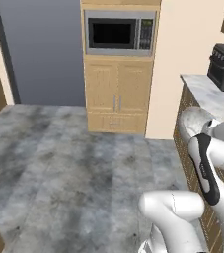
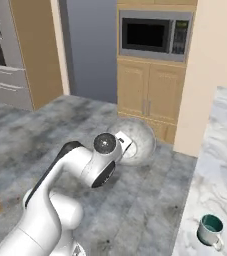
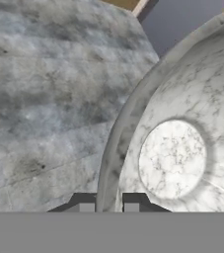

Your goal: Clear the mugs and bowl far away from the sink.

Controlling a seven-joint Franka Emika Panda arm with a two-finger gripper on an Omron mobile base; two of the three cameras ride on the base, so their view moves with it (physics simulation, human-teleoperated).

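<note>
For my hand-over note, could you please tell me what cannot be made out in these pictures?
- Bowl: its near side is hidden by the arm in the right base view; cut off by the edge in the hand view.
- Gripper: finger tips cut by the bottom band.
- Teal mug: contents too small to tell.

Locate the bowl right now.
The bowl is pinched at its rim by the gripper, held over the floor in front of the microwave cabinet.

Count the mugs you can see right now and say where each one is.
1. A dark teal mug stands upright on the marble counter, at the lower right of the right base view. A second mug may be hidden outside the views.
</note>
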